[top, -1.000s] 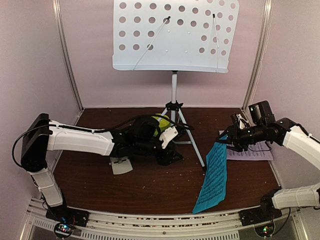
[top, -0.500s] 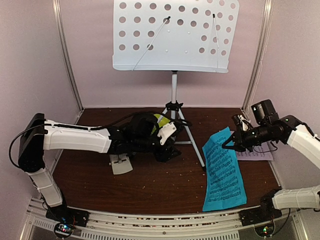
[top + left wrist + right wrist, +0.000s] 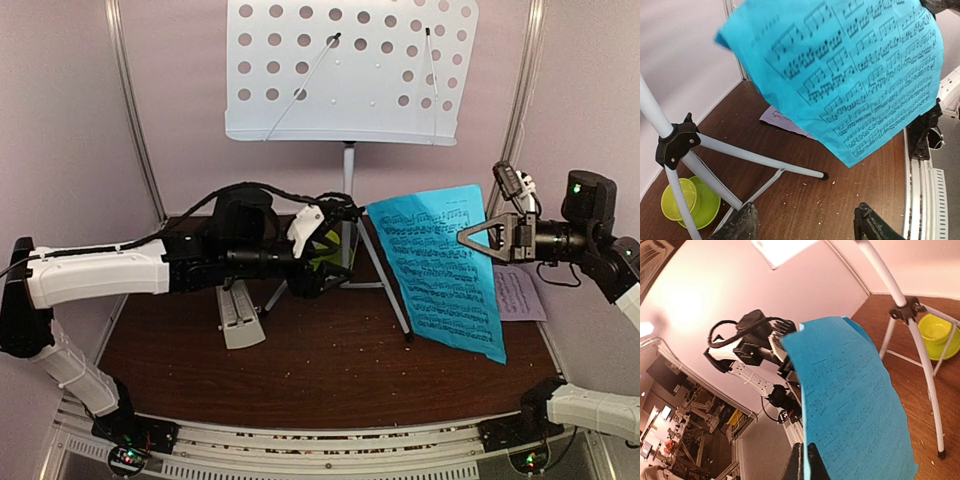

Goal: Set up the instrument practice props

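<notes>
So, the right pincer (image 3: 468, 238) is pinched tight on the right edge of the blue sheet (image 3: 440, 270) and holds it up in the air, clear of the table (image 3: 300, 370). The sheet hangs tilted with its printed side toward the overhead camera. In that view it sits in front of the stand's legs and below its tray.

The left pincer (image 3: 805, 227) has its jaws spread wide with nothing between them. It hovers high above the table by the tripod (image 3: 675, 145), and its wrist camera looks across at the blue sheet.

The music stand (image 3: 350, 100) is upright at the back, with two thin wire holders lying across its perforated white tray. The pink sheet (image 3: 520, 295) lies flat on the table at the right, partly hidden behind the blue one. A lime-green bowl (image 3: 682, 200) sits on its saucer right by the tripod's legs.

Under the left arm there's a pale ribbed thing (image 3: 238, 315) lying on the table. Probably the metronome, but I can't tell for sure.
</notes>
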Tool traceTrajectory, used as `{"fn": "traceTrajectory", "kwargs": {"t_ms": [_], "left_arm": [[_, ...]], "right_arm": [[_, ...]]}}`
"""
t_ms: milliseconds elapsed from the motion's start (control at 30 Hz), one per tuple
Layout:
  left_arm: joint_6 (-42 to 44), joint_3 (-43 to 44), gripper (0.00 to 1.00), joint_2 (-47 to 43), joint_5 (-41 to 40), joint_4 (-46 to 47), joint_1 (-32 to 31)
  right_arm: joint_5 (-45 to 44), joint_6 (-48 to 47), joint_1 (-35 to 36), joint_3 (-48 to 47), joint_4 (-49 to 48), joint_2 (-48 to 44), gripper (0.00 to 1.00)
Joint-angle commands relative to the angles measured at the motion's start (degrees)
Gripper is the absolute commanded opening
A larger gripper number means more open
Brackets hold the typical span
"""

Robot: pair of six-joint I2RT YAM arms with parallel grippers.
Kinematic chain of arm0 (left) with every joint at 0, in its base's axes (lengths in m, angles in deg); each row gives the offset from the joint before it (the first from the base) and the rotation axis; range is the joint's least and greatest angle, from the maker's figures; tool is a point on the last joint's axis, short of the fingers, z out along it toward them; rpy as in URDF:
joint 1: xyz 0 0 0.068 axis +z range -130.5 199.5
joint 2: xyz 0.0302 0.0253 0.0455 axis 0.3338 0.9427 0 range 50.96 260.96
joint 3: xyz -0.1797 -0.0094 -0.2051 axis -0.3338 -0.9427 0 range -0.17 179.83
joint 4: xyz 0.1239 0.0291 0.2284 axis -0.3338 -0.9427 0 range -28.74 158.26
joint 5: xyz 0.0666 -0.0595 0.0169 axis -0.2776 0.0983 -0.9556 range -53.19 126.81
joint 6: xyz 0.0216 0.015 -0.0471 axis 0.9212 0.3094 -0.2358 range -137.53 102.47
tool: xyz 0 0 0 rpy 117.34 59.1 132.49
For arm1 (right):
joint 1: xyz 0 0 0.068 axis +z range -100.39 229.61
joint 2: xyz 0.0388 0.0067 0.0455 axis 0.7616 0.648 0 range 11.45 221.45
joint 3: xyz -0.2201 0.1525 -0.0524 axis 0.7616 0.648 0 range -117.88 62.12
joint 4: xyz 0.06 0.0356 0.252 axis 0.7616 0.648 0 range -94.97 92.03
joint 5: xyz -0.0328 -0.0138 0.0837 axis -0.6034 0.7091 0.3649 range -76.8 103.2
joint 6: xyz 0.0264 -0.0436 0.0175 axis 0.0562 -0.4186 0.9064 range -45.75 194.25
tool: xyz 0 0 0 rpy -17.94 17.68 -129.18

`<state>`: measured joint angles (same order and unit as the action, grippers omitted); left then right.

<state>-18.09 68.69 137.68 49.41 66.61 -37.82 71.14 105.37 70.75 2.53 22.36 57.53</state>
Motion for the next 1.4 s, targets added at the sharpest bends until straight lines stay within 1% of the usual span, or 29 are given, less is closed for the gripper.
{"fn": "traceTrajectory", "kwargs": {"t_ms": [0,67,200,233,267,333,667,967,1367], "left_arm": [[1.10,-3.52,0.70,-4.90,5.13,1.11,0.28],[1.13,-4.38,0.72,-6.12,6.18,1.44,0.27],[1.75,-4.31,0.74,-7.20,8.03,0.84,0.28],[1.90,-4.19,0.85,-7.38,8.28,0.84,0.28],[2.11,-3.99,0.89,-7.50,8.51,0.86,0.28],[2.30,-3.56,0.91,-7.69,8.73,0.79,0.28],[1.79,-1.19,0.91,-7.00,10.82,1.73,0.28],[2.73,-0.59,0.89,-6.92,12.16,1.51,0.25],[1.86,0.64,0.89,-5.93,11.46,1.77,0.28]], "right_arm": [[8.73,5.28,0.56,1.56,-14.19,-2.19,0.00],[9.95,6.76,0.68,1.51,-17.19,-2.22,0.00],[11.26,10.23,0.94,1.20,-22.57,-1.82,0.00],[11.57,11.02,1.06,1.11,-23.73,-1.68,0.00],[11.65,11.49,1.06,0.89,-24.49,-1.54,0.00],[11.60,11.89,1.28,0.36,-25.61,-1.14,0.00],[10.99,15.53,2.26,-0.30,-31.68,0.23,0.00],[9.89,16.38,2.73,-0.17,-33.29,0.39,0.00],[10.73,17.27,2.87,-0.92,-34.50,1.61,0.00]]}}
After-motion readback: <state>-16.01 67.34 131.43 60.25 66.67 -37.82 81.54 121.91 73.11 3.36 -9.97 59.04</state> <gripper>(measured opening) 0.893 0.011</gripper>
